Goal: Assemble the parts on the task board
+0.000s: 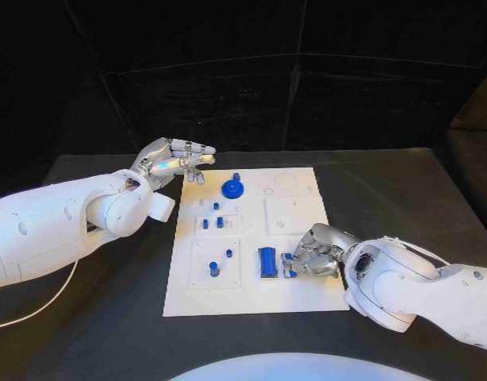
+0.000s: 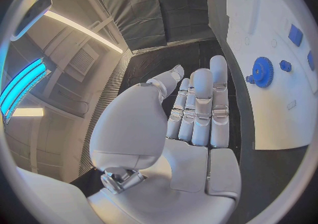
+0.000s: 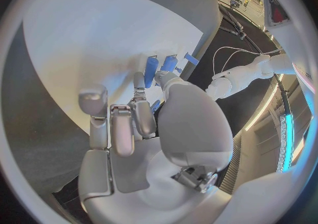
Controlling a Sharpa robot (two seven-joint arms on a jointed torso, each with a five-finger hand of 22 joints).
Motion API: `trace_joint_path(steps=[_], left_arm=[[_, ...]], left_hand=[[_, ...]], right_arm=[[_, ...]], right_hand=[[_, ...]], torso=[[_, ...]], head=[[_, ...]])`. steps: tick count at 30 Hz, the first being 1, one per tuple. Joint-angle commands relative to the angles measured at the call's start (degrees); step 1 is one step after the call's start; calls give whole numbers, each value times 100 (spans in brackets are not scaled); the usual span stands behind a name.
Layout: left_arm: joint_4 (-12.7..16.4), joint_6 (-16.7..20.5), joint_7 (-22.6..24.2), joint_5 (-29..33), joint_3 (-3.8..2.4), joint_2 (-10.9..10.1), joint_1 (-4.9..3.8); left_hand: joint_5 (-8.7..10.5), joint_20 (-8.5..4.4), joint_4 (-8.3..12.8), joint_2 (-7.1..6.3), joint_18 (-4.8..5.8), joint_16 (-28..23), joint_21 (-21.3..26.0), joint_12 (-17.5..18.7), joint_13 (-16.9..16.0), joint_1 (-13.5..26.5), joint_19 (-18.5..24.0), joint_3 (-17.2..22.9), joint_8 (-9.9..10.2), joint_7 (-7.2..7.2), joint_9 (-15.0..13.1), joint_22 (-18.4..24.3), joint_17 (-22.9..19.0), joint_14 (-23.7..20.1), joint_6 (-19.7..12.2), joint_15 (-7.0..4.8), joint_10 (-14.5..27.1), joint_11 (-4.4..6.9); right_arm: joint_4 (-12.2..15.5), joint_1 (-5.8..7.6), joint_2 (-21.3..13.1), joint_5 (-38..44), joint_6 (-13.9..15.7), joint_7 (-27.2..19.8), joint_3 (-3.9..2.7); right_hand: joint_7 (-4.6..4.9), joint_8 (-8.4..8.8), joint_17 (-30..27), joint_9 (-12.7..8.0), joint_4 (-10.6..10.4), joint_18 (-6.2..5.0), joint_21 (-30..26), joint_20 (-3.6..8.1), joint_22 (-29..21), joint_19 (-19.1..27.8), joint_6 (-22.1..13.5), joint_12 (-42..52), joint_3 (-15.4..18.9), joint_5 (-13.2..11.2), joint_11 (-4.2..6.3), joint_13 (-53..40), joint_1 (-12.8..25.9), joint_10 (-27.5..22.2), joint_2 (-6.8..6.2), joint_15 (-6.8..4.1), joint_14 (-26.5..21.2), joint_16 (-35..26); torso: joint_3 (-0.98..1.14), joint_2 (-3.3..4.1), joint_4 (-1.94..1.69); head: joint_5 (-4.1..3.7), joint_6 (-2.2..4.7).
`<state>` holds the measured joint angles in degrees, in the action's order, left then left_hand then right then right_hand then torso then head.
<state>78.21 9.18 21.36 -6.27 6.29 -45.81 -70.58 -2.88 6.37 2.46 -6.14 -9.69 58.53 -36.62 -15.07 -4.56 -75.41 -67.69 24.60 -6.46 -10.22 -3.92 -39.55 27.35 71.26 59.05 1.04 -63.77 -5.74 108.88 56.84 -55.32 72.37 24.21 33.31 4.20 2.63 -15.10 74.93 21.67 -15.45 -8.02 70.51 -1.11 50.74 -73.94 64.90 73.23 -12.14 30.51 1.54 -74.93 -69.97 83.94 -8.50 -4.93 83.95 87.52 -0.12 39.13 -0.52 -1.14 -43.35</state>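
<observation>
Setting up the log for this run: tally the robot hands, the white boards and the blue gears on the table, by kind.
Hands: 2, the left hand and the right hand
White task board: 1
Toothed blue gear: 1
Total: 4
</observation>
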Motion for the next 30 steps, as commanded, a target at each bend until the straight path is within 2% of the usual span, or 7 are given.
trace_joint_path(steps=[1,3,5,8,14,22,30], left_arm=[[15,-66,8,18,-5,-3,-8],[17,-67,6,18,-5,-6,-8],[20,-68,3,18,-5,-10,-8],[24,-70,-2,18,-5,-15,-8],[27,-74,-11,18,-5,-19,-8],[26,-80,-20,18,-5,-21,-9],[17,-76,-30,18,-4,-23,-8]], left_hand=[[-1,24,5,46,-78,-23,22,-30,-5,-13,11,-35,11,-5,4,8,-6,-42,-28,-16,33,-9],[-1,24,5,46,-78,-23,22,-30,-5,-13,11,-35,11,-5,4,8,-6,-42,-28,-16,33,-9],[-1,24,5,46,-78,-23,22,-30,-5,-13,11,-35,11,-5,4,8,-6,-42,-28,-16,33,-9],[-1,26,4,47,-77,-23,28,-36,-5,-10,11,-43,10,-6,4,11,-10,-45,-32,-14,40,-10],[-1,26,4,47,-77,-23,29,-36,-5,-9,11,-44,10,-7,4,12,-11,-46,-32,-13,41,-10],[-1,26,4,47,-77,-23,29,-36,-5,-9,11,-44,10,-7,4,12,-11,-46,-32,-13,41,-10],[-1,26,4,47,-77,-23,29,-36,-5,-9,11,-44,10,-7,4,12,-11,-46,-32,-13,41,-10]], right_arm=[[-3,4,20,42,-34,26,-1],[-15,4,25,88,-40,58,-1],[-24,4,28,133,-46,82,-1],[-36,4,33,212,-57,106,-1],[-44,4,41,269,-65,106,-1],[0,4,-39,288,-89,-19,-1],[141,5,-241,264,-320,-381,-1]], right_hand=[[10,-9,1019,6,-74,111,15,-7,2,-36,43,6,200,-235,4,-264,212,53,-46,-18,507,27],[10,-2,1012,17,-95,112,8,-17,-4,-34,40,-2,446,-886,1,-265,427,53,-23,-12,506,23],[8,11,998,26,-96,106,-6,-19,-21,-27,27,-8,644,-1359,2,-269,532,51,24,-15,503,15],[7,26,982,43,-107,100,-24,-18,-41,-16,14,-38,952,-1852,-1,-262,631,39,99,-15,500,6],[12,40,942,66,-120,88,-70,-23,-108,16,-1,-105,1344,-2083,-6,-230,700,13,165,-10,492,-16],[14,46,931,86,-51,84,-92,-24,-134,29,-10,-119,1469,-1973,-8,-231,414,8,285,-9,490,-23],[23,54,940,101,41,86,-95,-28,-125,27,-22,-122,1606,-1984,-14,-239,147,6,264,-4,492,-21]], torso=[[-4,-2,-6],[-5,-2,-4],[-5,0,-4],[-4,-2,-3],[0,-2,-2],[1,-6,2],[1,-13,4]], head=[[-4,1],[-2,1],[-2,-9],[-1,-5],[1,-11],[-15,-5],[-13,5]])
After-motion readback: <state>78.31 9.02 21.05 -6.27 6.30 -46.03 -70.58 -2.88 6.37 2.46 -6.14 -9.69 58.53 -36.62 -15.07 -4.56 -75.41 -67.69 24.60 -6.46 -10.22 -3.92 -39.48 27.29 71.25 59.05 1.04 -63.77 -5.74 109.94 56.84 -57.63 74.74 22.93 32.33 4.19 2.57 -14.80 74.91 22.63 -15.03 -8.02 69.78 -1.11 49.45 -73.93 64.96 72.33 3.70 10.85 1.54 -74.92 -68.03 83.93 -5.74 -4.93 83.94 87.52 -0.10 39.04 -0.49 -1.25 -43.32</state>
